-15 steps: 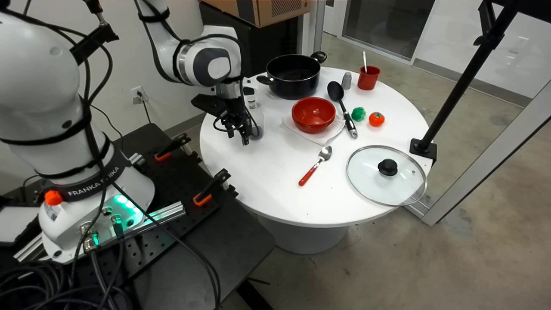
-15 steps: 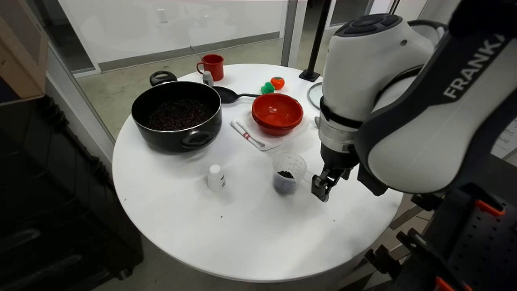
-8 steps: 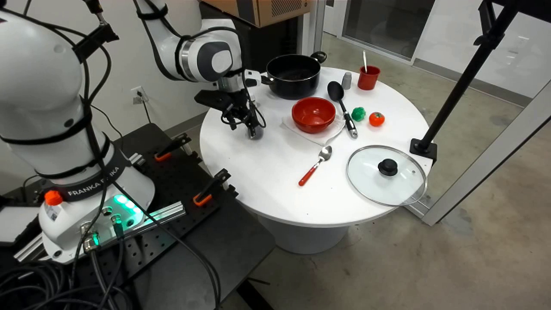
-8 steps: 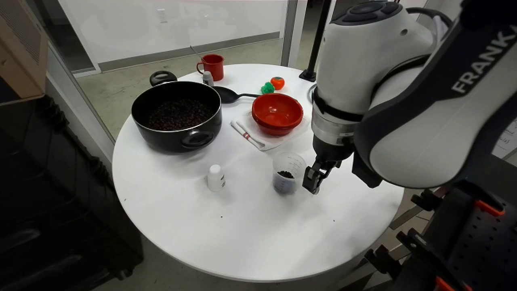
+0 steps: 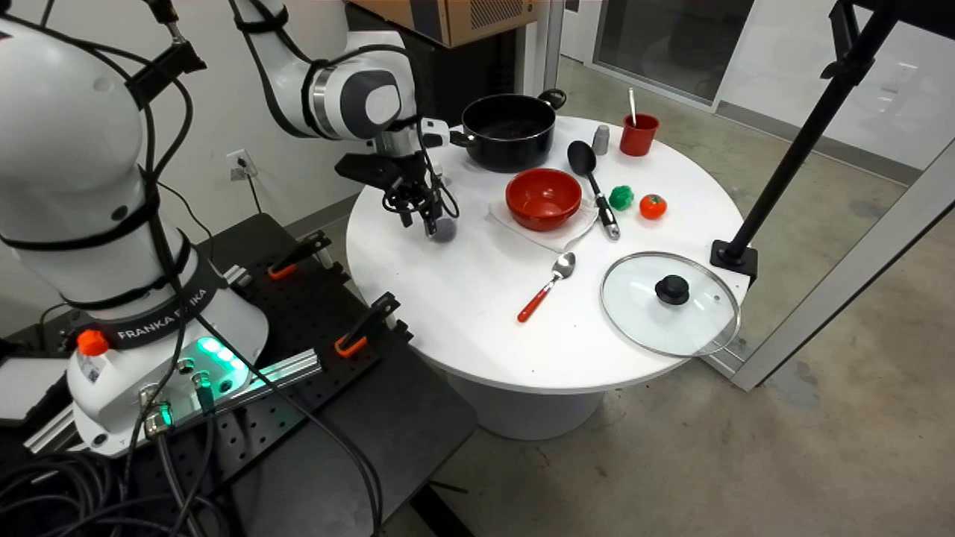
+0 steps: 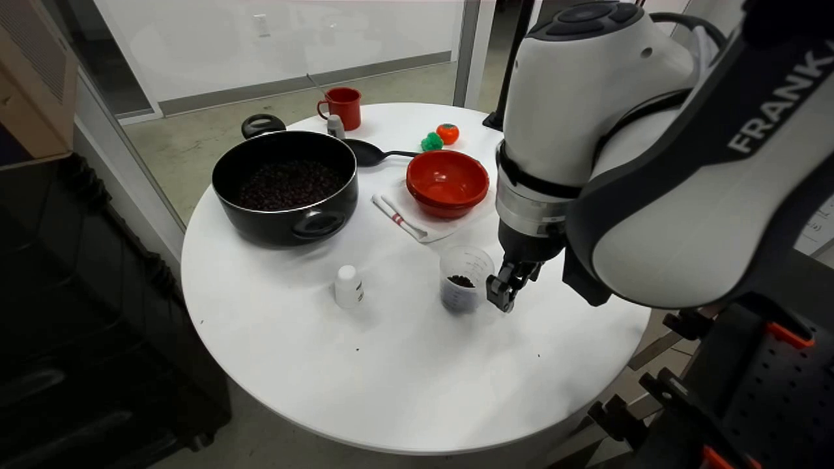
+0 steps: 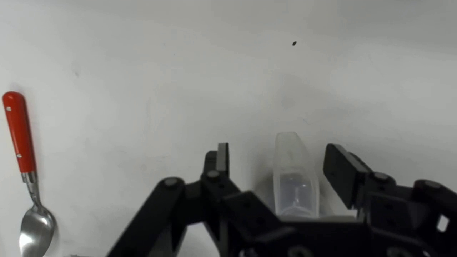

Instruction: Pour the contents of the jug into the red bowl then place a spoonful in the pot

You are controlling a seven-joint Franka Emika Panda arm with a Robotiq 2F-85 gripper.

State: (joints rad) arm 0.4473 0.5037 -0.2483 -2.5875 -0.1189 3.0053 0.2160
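The gripper (image 7: 278, 152) hangs wide, the clear handle (image 7: 294, 178) of the jug (image 6: 460, 297) showing between its fingers (image 7: 223, 157), jug upright on the table (image 6: 391, 378), so centre it, squeeze square and lift level before any swing to the red bowl (image 6: 447, 182) beyond!

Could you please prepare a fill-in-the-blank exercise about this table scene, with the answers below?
1. The gripper is ____, not shut, with the jug handle between its fingers.
2. The two-handled pot, which holds dark bean-like pieces, is ____ in colour.
3. The handle of the spoon in the wrist view is coloured ____.
4. The cloth under the red bowl is mostly ____ in colour.

Missing words: open; black; red; white.
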